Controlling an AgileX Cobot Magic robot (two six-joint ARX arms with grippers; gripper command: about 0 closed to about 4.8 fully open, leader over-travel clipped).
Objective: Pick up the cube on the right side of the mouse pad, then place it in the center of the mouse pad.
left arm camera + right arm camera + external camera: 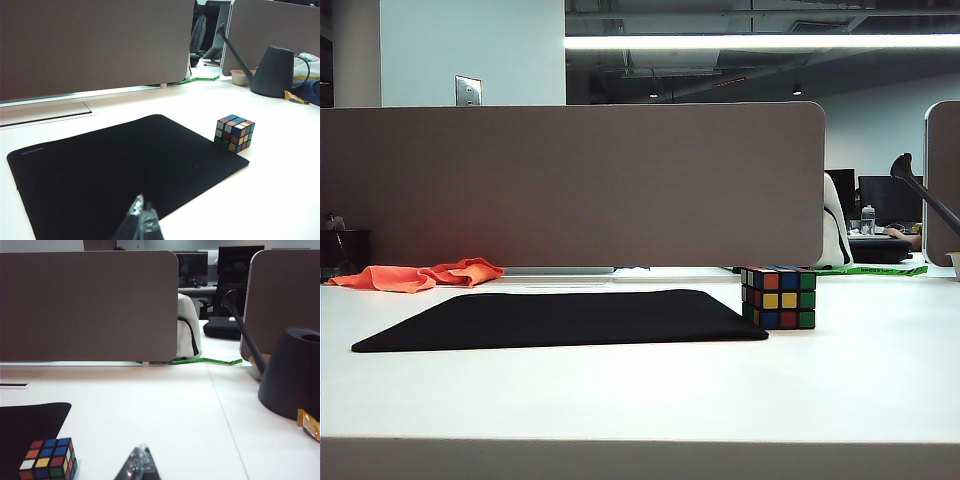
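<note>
Orange cloth (420, 275) far left on white table (640, 400). Mouse pad (560, 318) black, flat, centre bare. Left gripper (141, 222) low above pad's near edge, only tips visible, jaws shut. Cube (779, 297) just beside pad's right edge, apparently touching. Likely light, rigid, slick stickers; grip opposite flat faces. Right gripper (139, 464) near cube, fingers closed, empty. Watering can (290, 372) partly cut off. Arms unseen from exterior.

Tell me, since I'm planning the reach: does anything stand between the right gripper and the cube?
Nothing visible does. Only bare white table separates the shut right gripper from the small multicoloured puzzle cube.
</note>
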